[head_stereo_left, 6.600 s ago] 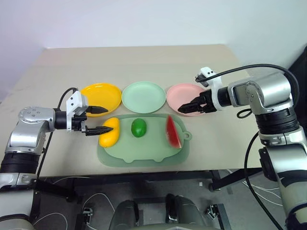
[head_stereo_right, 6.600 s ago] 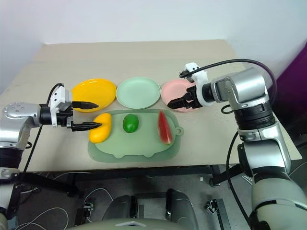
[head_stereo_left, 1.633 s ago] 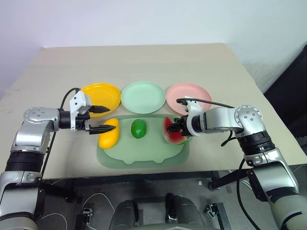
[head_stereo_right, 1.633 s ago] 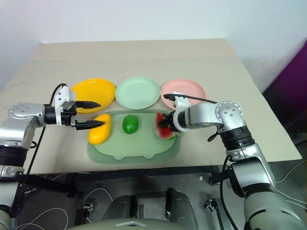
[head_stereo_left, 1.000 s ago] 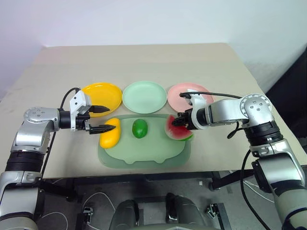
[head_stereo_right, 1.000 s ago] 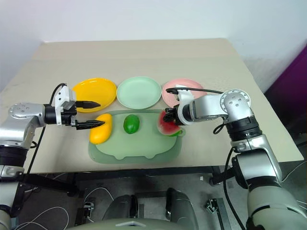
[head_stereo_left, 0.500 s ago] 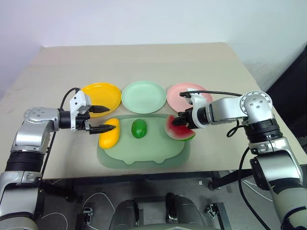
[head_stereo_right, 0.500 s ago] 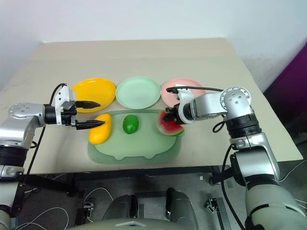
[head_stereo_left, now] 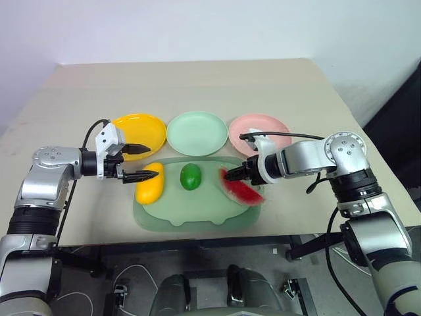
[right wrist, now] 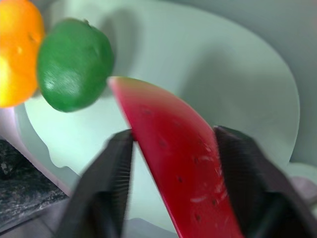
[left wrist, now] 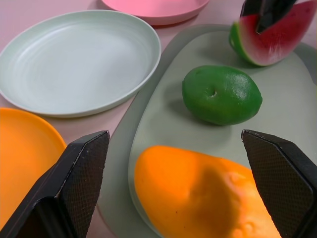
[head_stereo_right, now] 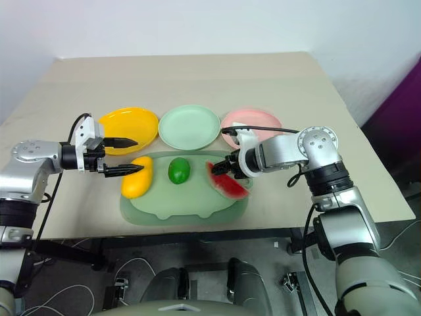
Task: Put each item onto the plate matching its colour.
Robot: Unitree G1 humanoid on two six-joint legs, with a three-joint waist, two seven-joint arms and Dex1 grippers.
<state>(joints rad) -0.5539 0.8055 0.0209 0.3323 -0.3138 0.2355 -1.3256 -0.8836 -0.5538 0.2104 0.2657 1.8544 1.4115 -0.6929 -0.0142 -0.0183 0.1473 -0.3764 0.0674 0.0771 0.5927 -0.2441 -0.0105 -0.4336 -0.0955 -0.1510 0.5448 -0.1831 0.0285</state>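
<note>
watermelon wedge (right wrist: 184, 163) lies between the right gripper's (head_stereo_left: 231, 175) parted fingers; left gripper (head_stereo_left: 143, 162) open beside the mango (head_stereo_left: 150, 184)

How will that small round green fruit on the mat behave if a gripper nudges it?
The green fruit looks rounded and smooth, so it will probably roll across the flat mat. Its glossy skin suggests hard plastic, likely light and a bit slippery to pinch.
</note>
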